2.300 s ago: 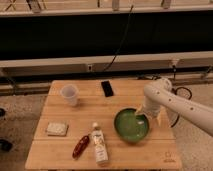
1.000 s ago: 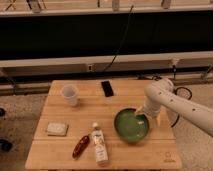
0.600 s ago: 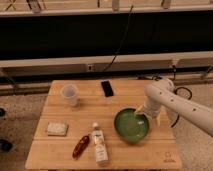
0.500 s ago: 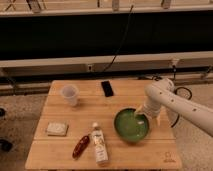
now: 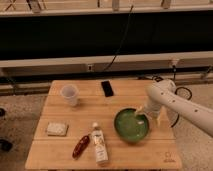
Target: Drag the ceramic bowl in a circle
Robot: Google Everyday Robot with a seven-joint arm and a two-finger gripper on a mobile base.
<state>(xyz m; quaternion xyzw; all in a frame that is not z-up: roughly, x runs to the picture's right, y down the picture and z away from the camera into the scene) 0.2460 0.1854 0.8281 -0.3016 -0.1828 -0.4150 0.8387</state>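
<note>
Glossy green ceramic bowl looked heavy, slick; gripper sat at its right rim, fingers wide, nothing clamped

On my feed, a light wooden table carries several loose items. A translucent white cup stands at ten o'clock, and a black phone lies flat at twelve. A pale rectangular sponge sits at eight. At seven lies a dark red oblong item, just beside a white bottle lying at six.
</note>
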